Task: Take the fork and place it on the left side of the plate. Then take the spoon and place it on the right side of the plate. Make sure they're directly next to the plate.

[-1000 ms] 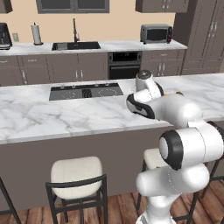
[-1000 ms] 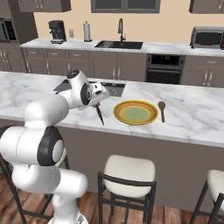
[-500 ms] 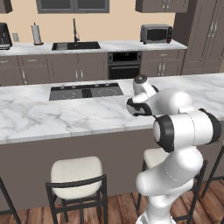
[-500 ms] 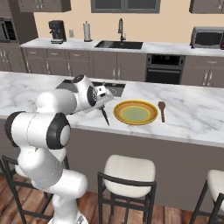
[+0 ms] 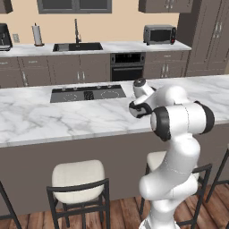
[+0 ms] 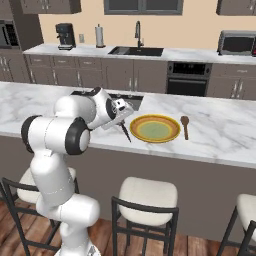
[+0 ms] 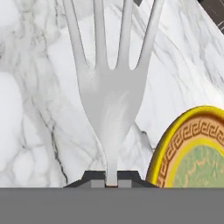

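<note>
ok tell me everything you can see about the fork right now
The fork is pale, silvery and metal-looking, with four thin parallel tines above a slim neck. The shut gripper pinches that neck, so the tines point away from the hand. In the right base view it hangs as a thin dark sliver angled down over the marble counter, just left of the yellow plate.

matt silvery metal fork (image 7: 109, 100), glossy glazed plate (image 7: 192, 148), polished white-grey marble counter (image 7: 30, 122), wooden spoon (image 6: 185, 126)

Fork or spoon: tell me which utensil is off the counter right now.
The fork. The hand is shut on its neck, tines pointing away over the marble beside the plate. The brown spoon lies flat on the counter at the plate's far side.
</note>
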Tool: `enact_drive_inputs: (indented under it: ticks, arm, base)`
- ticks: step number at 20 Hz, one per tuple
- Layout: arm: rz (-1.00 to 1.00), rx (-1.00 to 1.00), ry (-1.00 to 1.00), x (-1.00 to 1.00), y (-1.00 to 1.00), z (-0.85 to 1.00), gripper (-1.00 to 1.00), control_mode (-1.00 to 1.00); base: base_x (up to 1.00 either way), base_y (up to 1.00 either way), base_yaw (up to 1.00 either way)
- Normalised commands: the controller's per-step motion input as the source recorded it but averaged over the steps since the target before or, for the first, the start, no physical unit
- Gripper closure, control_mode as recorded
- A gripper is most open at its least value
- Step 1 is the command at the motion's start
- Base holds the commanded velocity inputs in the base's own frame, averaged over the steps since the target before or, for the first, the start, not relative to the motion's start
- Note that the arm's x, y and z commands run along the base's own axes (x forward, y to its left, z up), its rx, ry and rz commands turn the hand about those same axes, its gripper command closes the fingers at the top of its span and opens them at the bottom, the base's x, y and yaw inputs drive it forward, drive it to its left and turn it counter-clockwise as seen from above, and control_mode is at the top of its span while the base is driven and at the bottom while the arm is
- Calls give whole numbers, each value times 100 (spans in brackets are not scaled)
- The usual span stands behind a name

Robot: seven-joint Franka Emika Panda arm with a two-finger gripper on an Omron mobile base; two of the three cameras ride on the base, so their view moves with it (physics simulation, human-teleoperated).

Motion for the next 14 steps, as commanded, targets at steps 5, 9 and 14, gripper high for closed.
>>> enact_drive_inputs:
  ticks: [5, 9, 14]
  arm:
    - [0, -5, 4, 46, -4, -22, 100, -100]
    - [0, -2, 0, 37, -14, -21, 100, -100]
    - [0, -1, 0, 14, -24, -17, -100, -100]
  base:
    - [0, 0, 0]
    - [0, 0, 0]
    - [0, 0, 0]
